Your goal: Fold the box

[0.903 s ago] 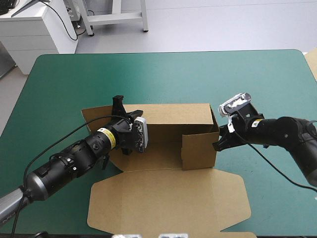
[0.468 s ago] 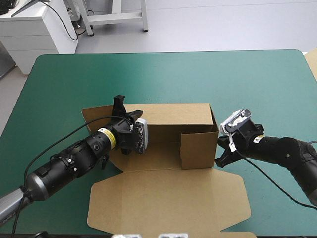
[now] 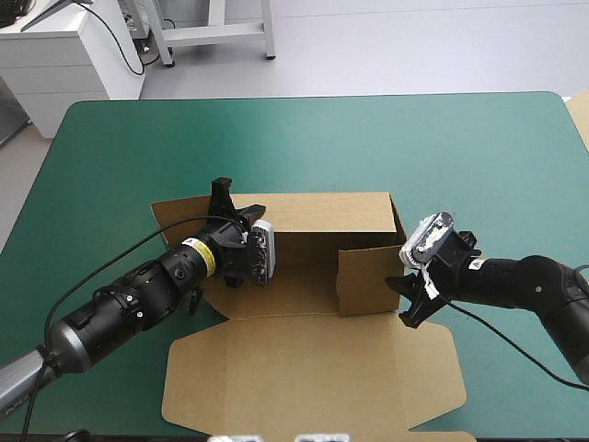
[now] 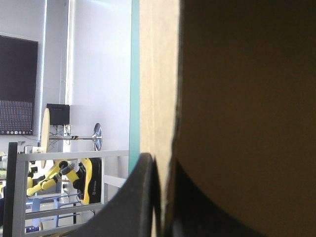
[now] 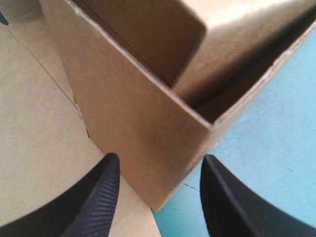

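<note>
Brown box (image 3: 322,214) with walls raised (lid lying flat): left gripper (image 4: 160,168) pinches its back wall; right gripper (image 5: 160,163) spread apart, right front corner just ahead.

Right claw (image 3: 400,301) moved toward near edge, now straddling box (image 3: 324,215) right corner

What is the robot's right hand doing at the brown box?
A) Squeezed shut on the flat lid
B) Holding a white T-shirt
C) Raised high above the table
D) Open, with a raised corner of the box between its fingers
D: in the right wrist view the right hand has its two black fingers standing apart, with a raised corner of the brown box between them.
</note>
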Robot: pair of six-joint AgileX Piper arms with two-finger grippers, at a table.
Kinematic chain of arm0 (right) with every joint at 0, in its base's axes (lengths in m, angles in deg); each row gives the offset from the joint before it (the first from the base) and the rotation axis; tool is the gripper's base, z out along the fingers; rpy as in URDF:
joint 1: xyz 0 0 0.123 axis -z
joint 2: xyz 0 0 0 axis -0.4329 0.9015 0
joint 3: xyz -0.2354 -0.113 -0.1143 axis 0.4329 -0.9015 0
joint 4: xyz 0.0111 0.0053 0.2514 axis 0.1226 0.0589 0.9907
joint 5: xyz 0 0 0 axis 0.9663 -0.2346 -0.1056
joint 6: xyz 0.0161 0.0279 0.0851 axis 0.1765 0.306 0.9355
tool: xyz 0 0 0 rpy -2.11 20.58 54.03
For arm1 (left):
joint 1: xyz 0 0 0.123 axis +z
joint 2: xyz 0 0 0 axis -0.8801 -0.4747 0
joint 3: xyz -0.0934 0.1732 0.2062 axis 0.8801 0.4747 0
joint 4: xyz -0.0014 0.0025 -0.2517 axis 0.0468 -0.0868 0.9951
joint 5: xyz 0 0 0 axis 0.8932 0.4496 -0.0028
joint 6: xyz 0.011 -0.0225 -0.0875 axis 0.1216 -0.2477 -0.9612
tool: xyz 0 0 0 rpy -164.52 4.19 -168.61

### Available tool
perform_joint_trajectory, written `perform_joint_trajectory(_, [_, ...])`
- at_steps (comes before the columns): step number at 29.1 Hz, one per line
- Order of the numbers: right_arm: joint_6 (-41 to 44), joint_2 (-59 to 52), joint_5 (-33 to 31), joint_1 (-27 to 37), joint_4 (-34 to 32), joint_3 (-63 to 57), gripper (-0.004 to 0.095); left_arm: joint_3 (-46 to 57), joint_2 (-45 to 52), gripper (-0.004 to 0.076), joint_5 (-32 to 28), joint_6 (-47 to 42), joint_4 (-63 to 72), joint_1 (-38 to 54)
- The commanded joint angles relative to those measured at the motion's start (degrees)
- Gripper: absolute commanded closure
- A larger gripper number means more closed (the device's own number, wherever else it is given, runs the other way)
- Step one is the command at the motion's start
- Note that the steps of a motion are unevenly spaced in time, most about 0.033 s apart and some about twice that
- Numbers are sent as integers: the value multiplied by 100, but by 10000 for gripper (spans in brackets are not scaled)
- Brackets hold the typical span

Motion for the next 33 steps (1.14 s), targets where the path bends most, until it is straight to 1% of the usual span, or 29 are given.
perform_joint_trajectory(1, [-168, -96, 115, 40, 361, 152, 412, -6, -25, 731, 415, -130, 269, -62])
perform_joint_trajectory(6, [-344, 21, 116, 29, 623, 142, 245, -6, -176, 731, 400, -130, 294, -62])
perform_joint_trajectory(8, [-367, 123, 145, 29, 676, 142, 224, -6, -267, 731, 413, -130, 294, -108])
perform_joint_trajectory(12, [-493, 284, 180, 29, 820, 142, 225, -6, -416, 731, 441, -130, 294, -304])
perform_joint_trajectory(15, [-535, 406, 316, 18, 863, 142, 225, -6, -478, 731, 414, -130, 284, -405])
perform_joint_trajectory(18, [-651, 477, 468, -121, 863, 142, 225, -6, -487, 731, 401, -130, 284, -398])
perform_joint_trajectory(24, [-662, 666, 1181, -658, 739, 154, 231, -6, -487, 731, 358, -200, 284, -398])
perform_joint_trajectory(26, [-523, 706, 1296, -762, 667, 154, 240, -6, -463, 731, 349, -243, 284, -398])
perform_joint_trajectory(29, [-287, 755, 1393, -786, 477, 154, 308, -6, -464, 731, 360, -243, 291, -398])
perform_joint_trajectory(31, [-215, 755, 1393, -786, 396, 154, 436, -6, -464, 731, 360, -243, 291, -398])
perform_joint_trajectory(32, [-201, 755, 1339, -786, 390, 163, 582, -6, -464, 731, 349, -243, 291, -398])
perform_joint_trajectory(33, [-201, 755, 1304, -786, 390, 163, 642, -6, -464, 731, 349, -243, 291, -398])
